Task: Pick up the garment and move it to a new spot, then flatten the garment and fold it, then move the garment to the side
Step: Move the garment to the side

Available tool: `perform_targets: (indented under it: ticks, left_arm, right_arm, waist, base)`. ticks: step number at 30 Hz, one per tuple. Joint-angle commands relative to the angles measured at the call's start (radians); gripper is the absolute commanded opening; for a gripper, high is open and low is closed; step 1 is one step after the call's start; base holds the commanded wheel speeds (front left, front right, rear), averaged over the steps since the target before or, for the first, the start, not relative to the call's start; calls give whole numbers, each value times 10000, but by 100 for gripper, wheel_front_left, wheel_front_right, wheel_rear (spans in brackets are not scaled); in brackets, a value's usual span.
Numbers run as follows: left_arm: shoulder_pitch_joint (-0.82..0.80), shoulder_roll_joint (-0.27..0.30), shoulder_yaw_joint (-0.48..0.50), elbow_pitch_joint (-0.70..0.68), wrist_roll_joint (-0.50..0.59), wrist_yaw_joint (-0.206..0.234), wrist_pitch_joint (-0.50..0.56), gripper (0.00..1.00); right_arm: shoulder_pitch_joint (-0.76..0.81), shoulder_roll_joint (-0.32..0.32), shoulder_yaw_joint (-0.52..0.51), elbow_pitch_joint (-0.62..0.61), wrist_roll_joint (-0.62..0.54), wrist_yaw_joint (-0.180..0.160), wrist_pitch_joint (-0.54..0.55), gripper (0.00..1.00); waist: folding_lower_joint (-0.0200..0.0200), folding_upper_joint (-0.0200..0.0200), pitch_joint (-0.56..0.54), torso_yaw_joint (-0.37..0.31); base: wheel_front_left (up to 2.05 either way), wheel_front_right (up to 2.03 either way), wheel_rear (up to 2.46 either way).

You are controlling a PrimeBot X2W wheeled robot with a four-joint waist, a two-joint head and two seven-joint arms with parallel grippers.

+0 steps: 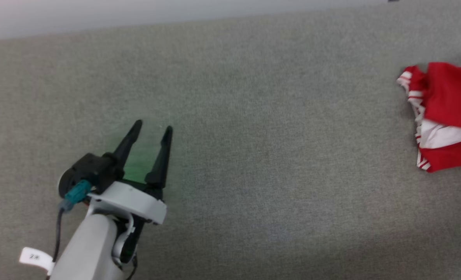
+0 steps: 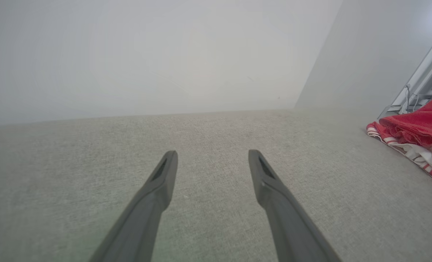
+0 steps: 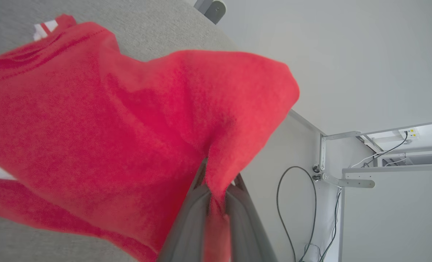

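The left pincer (image 1: 154,125) is held over the grey surface (image 1: 277,155) with its fingers spread apart, and nothing is gripped between them. The garment (image 1: 450,101) is seen bunched at the right edge of the head view, well apart from that pincer. In the right wrist view, a fold of red cloth is clamped between the closed fingers of the right pincer (image 3: 219,176).

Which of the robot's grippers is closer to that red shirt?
Right. The right gripper is shut on the garment; the left gripper is open, far off to its left.
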Motion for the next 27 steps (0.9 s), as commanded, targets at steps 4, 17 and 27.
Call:
perform_targets:
  ticks: [4,17,27]
  left_arm:
    - [-392,-67,-399,91,-50,-67,-22,100]
    - [-695,-61,-1023,299,-384,-53,-24,100]
    - [-609,-114,-1106,471,-455,-54,-25,100]
  right_arm:
    - [-216,292,-185,1464,-352,-11,-804,4]
    - [-373,1742,-1493,4917,-1735,-11,-2283,43]
    - [-653,2321,-2019,5957,-2430,-11,-2848,100]
  waist:
    - [-1,0,630,171]
    - [-1,0,791,806]
    - [-1,0,308,909]
  base:
    - [0,0,0]
    - [0,0,0]
    - [0,0,0]
